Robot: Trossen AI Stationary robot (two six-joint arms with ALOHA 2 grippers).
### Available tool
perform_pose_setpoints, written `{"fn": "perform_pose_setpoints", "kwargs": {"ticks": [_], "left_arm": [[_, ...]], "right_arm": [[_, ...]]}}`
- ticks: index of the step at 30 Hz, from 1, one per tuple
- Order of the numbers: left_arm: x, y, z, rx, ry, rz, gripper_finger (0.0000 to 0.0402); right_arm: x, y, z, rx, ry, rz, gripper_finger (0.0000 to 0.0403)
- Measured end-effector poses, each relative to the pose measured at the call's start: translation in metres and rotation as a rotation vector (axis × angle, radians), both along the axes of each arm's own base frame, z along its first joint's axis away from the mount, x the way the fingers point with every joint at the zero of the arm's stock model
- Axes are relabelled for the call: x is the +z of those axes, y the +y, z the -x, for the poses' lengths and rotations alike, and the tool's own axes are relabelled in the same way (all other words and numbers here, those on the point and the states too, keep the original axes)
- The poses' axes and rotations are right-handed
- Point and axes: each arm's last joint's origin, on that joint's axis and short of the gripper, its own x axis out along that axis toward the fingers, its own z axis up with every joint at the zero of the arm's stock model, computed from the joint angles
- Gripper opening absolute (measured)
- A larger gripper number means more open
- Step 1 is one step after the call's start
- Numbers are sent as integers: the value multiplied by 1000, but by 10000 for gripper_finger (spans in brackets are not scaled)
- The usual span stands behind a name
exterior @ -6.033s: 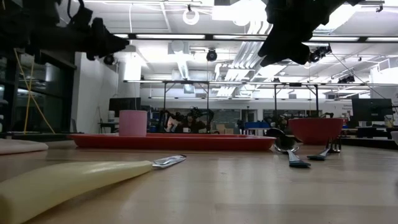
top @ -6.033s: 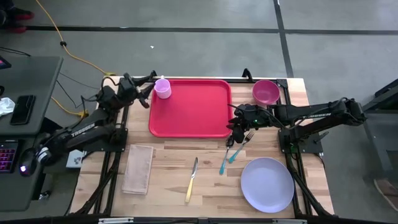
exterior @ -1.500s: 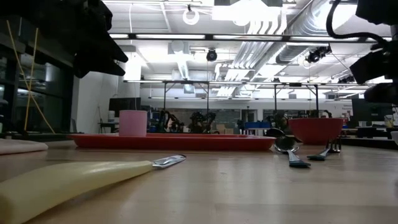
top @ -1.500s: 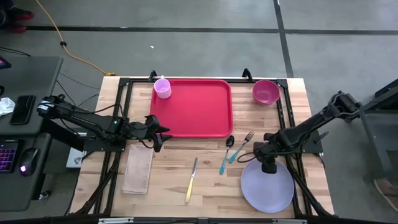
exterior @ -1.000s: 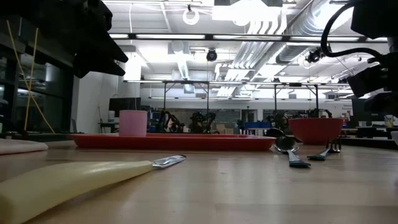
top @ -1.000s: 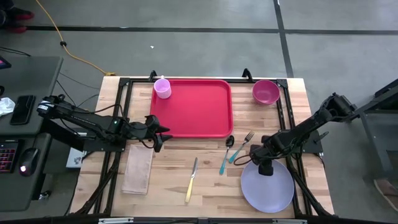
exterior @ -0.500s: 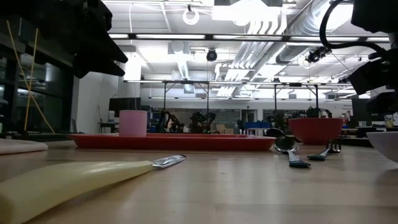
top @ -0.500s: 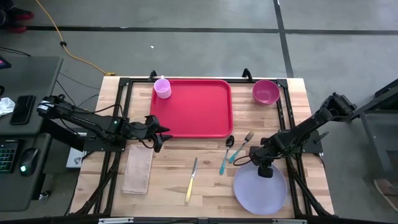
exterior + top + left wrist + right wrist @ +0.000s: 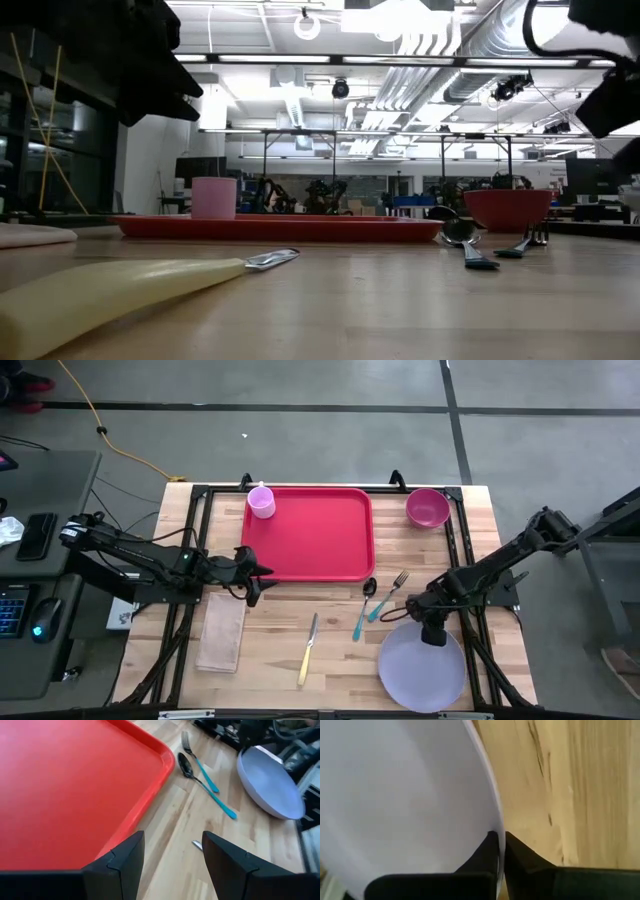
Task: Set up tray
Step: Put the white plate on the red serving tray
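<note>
The red tray lies flat at the table's far middle, with a pink cup standing in its far left corner. My left gripper hovers open just off the tray's near left corner and touches nothing. The round lavender plate is at the near right. My right gripper is shut on the plate's far rim. In the low view only a pale sliver of the plate shows at the right edge. My right gripper pinches the plate's rim at its far edge between the two fingers, one on the upper face and one on the outer side. The fingers come from above, slanting down. In the left wrist view the plate looks tilted.
A pink bowl stands at the far right. A teal-handled spoon and fork lie between tray and plate. A yellow-handled knife lies near the front middle, and a folded beige napkin lies at the near left.
The plate has shifted a little toward the table's left and near edges, with its far rim staying at my right gripper. In the low view its edge came further into sight at the right and then rose.
</note>
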Motion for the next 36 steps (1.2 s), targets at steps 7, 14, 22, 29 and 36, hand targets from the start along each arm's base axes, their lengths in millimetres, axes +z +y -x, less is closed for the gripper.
{"fn": "perform_pose_setpoints", "kwargs": {"ticks": [7,14,22,29,36], "left_arm": [[0,-1,0,-22,4,12,230],[0,-1,0,-25,6,6,230],[0,-1,0,-28,7,7,230],[-1,-2,0,-86,21,0,230],[-1,-1,0,-56,19,-43,230]], "right_arm": [[41,0,0,-28,-21,-21,1],[77,3,-7,-32,-53,-43,1],[93,-4,-14,-60,-92,-58,0],[92,-14,-19,-100,-97,-55,0],[94,-29,-29,-187,-140,-95,0]]}}
